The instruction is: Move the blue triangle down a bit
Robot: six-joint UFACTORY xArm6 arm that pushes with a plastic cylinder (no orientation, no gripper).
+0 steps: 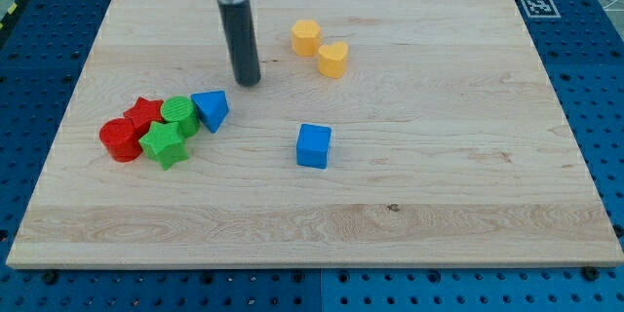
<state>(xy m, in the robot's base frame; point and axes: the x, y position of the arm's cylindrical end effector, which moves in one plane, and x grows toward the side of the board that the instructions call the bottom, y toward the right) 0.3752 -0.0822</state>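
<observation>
The blue triangle (pixel 212 109) lies on the table (pixel 439 205), left of its centre. My tip (pixel 248 82) stands just above the blue triangle and slightly to its right, a small gap between them. No gripper shows; the arm ends in a plain dark rod, reaching down upright from the view's top. Touching the blue triangle's left side is a green cylinder (pixel 179 115), with a green star (pixel 164 144), red star (pixel 144 112) and red cylinder (pixel 120 139) clustered beyond. A blue cube (pixel 314 145) sits well to the triangle's right; two yellow blocks (pixel 320 48) lie above that. Blue perforated board (pixel 595 49) surrounds the table.
</observation>
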